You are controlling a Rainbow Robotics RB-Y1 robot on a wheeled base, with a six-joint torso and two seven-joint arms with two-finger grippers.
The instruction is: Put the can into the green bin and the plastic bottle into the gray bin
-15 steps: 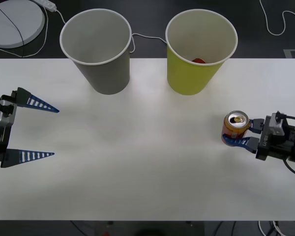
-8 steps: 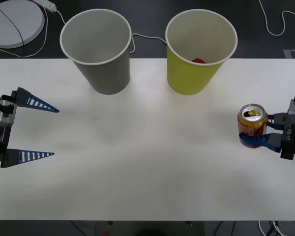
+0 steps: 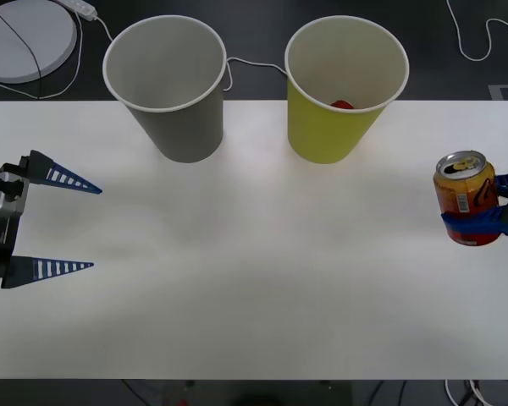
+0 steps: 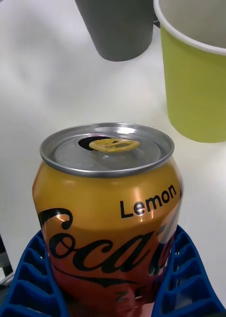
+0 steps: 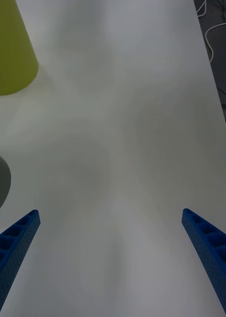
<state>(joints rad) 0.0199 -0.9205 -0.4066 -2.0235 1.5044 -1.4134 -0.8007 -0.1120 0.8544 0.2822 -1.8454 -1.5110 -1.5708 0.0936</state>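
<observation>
Front view: the can (image 3: 466, 199) is clamped upright between the right gripper's (image 3: 491, 207) blue fingers, well right of the green bin (image 3: 345, 89). The left gripper (image 3: 59, 225) is held wide apart, left of the gray bin (image 3: 167, 85).

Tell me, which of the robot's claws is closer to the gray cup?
The left. The left gripper waits open at the table's left edge, nearer the gray bin. The right gripper holds the can at the far right, beyond the green bin.
</observation>
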